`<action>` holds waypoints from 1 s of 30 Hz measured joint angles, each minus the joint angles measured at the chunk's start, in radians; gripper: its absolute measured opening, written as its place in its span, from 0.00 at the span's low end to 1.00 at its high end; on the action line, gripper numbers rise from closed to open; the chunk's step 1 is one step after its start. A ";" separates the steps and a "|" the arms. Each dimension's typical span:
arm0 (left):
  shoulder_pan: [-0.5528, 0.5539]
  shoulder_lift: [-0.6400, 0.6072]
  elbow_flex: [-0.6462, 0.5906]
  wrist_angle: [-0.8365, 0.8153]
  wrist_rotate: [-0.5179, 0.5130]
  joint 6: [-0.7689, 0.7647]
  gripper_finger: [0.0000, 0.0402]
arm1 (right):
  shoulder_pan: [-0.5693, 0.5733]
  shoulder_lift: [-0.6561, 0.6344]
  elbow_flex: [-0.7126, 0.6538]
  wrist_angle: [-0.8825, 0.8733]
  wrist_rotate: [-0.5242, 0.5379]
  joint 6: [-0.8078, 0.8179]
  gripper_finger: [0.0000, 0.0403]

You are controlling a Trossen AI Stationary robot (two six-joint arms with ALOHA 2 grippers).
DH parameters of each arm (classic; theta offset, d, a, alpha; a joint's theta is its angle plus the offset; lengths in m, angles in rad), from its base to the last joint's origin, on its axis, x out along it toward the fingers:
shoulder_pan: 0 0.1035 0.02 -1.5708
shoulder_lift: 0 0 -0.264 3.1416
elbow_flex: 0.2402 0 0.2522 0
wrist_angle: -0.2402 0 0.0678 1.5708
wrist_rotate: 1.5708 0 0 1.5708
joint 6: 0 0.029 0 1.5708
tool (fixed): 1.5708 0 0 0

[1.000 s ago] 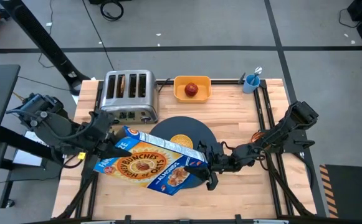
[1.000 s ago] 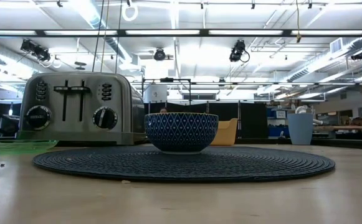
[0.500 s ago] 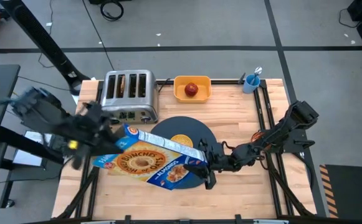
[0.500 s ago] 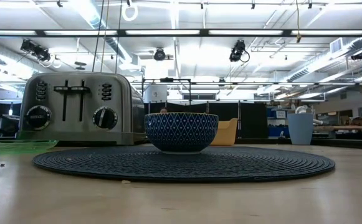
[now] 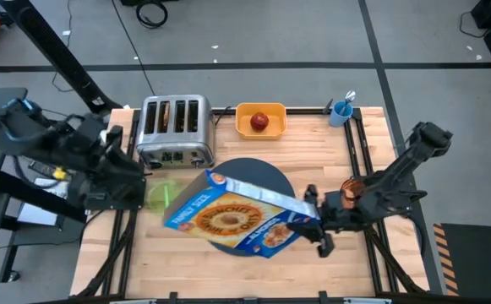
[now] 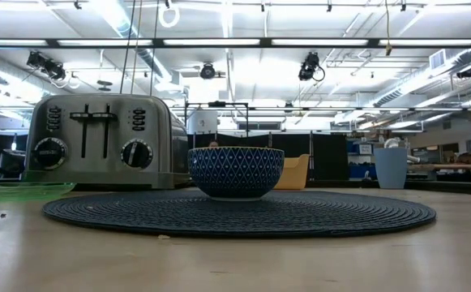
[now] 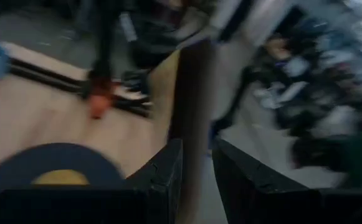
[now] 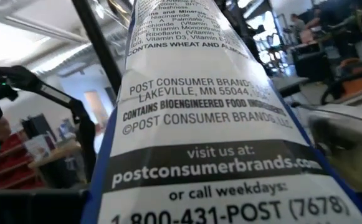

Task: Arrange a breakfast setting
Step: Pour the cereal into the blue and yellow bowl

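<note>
The right claw (image 5: pixel 313 221) grips a cereal box (image 5: pixel 232 221) by one end and holds it tilted above the worktop (image 5: pixel 330 169), over the near side of the mat (image 5: pixel 262 175). The right wrist view is filled by the box's (image 8: pixel 212 124) printed side panel, running straight out from between the fingers. The box hides most of the mat and whatever sits at its middle in the high view.

The left claw (image 5: pixel 135 181) is off the box, at the worktop's left edge near the toaster (image 5: pixel 175 128). Its wrist view shows two dark fingers (image 7: pixel 162 180) with a narrow gap between them and nothing in it, so the claw stands released. Beyond them that view shows, blurred, part of the mat (image 7: pixel 50 162) with a yellow patch (image 7: pixel 59 178) on it, which I cannot identify for certain.

In the low view a bowl (image 6: pixel 235 172), blue-patterned outside, stands upright on the middle of the mat (image 6: pixel 243 212), with the toaster (image 6: pixel 105 142) behind it to the left. A green plate (image 6: pixel 20 191) lies flat on the worktop at that picture's left; from above it (image 5: pixel 162 196) shows just beside the box's left end, near the left claw.

The apple (image 5: pixel 260 122) sits in the yellow tub (image 5: pixel 260 118) at the far edge of the worktop, beside the toaster. Two brown slices of toast (image 5: pixel 175 114) stand in the toaster's slots. A blue cup (image 5: pixel 341 110) with utensils in it stands at the far right corner, well apart from the mat.
</note>
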 joint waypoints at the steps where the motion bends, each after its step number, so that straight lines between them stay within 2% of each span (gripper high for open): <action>1: 0.000 0.003 -0.006 -0.022 -0.024 0.007 0.23 | 0.020 -0.031 0.000 -0.041 0.026 0.001 0.50; 7: 0.023 0.024 -0.021 -0.181 -0.117 0.000 0.23 | 0.147 -0.203 0.000 -0.281 0.175 0.051 0.50; 11: 0.024 0.045 -0.021 -0.247 -0.153 -0.071 0.23 | 0.233 -0.278 0.000 -0.393 0.254 0.076 0.50; 18: 0.024 0.132 -0.020 -0.270 -0.245 -0.242 0.23 | 0.364 -0.359 0.000 -0.531 0.284 0.084 0.50; 22: 0.026 0.206 -0.020 -0.270 -0.323 -0.331 0.23 | 0.456 -0.407 0.000 -0.704 0.341 0.186 0.50; 26: 0.049 0.288 -0.021 -0.272 -0.337 -0.425 0.23 | 0.546 -0.456 -0.001 -0.857 0.430 0.286 0.50; 30: 0.056 0.349 -0.021 -0.293 -0.309 -0.508 0.23 | 0.602 -0.488 -0.001 -1.010 0.480 0.375 0.50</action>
